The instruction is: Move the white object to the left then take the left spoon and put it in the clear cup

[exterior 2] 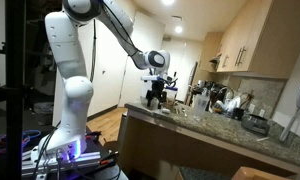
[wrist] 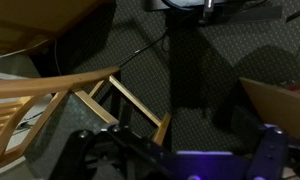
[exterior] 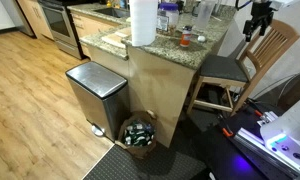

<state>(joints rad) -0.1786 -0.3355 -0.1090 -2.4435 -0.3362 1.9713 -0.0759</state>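
Observation:
My gripper (exterior: pixel 257 22) hangs in the air beyond the end of the granite counter (exterior: pixel 215 40), above a wooden chair (exterior: pixel 262 55). Its fingers look spread and hold nothing; it also shows in an exterior view (exterior 2: pixel 158 93). Small items (exterior: pixel 188 39) lie on the counter beside the paper-towel roll (exterior: pixel 142 22). They are too small to tell the white object or the spoons apart. Clear vessels (exterior: pixel 167 16) stand at the back of the counter. The wrist view shows only the chair back (wrist: pixel 50 95) and the dark floor mat (wrist: pixel 220 50), with no task object in it.
A steel trash can (exterior: pixel 95 92) and a basket (exterior: pixel 140 131) stand on the floor by the island. The robot base with purple light (exterior: pixel 280 140) is near the chair. Kitchen appliances (exterior 2: pixel 215 100) line the counter by the wall.

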